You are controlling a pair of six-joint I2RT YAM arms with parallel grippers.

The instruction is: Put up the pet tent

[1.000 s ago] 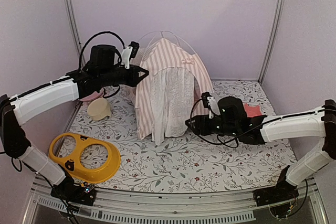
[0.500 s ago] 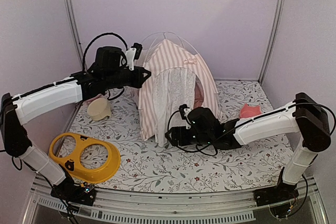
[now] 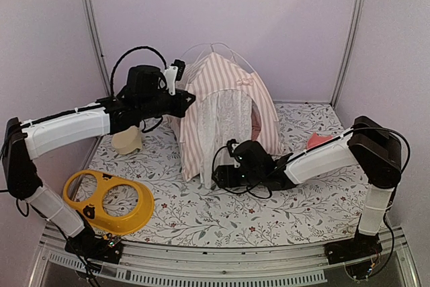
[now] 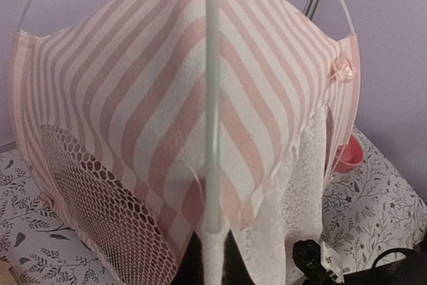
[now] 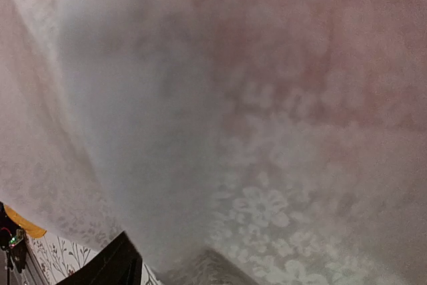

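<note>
nearly up: tent standing, curtain end unfinished

already the pet tent point(image 3: 225, 109) stands upright at the back middle of the flowered table cover point(image 3: 269, 213). its striped fabric is domed and thin poles arch over the peak.

the left gripper point(image 3: 187, 99) is at the tent's upper left side. in its wrist view a wire pole point(image 4: 211, 131) runs straight down into the closed fingers, so it looks clamped on that pole and steadying the frame.

the right gripper point(image 3: 218, 178) lies low at the front, pushed against the hem of the lace curtain point(image 5: 267, 185). one dark finger point(image 5: 113, 265) shows in its wrist view. the other is hidden by the cloth, but the fingers are apart.

judging from this, the raising is mostly done. what seems left is tidying the curtain and door, settling the base flat, and letting go. the yellow two-ring holder point(image 3: 107, 199) and beige cup point(image 3: 126, 140) sit well apart on the left.
</note>
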